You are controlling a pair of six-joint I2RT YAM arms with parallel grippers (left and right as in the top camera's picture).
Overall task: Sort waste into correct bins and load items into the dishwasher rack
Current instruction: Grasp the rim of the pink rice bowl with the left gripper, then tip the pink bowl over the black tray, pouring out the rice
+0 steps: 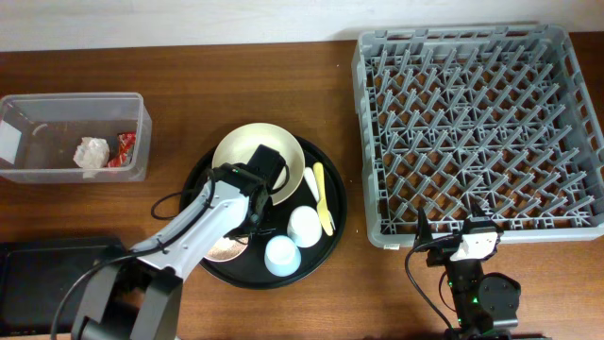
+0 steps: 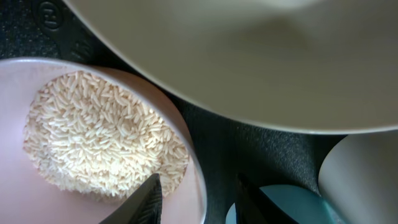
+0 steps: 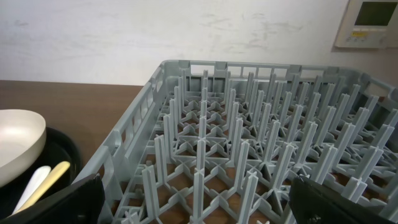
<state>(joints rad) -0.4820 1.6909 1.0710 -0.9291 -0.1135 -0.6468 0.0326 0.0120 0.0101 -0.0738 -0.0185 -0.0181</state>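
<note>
A pink bowl holding white rice grains sits on the round black tray, next to the cream bowl, the white cup, the light blue cup and the pale cutlery. My left gripper straddles the pink bowl's right rim, one finger inside and one outside, with small gaps on both sides. My right gripper is wide open with nothing held, just in front of the grey dishwasher rack. The paper wad and red wrapper lie in the clear tub.
A shallow black rectangular tray lies at the front left corner. The rack fills the right half of the table. The left arm reaches over the round tray, hiding most of the pink bowl from above.
</note>
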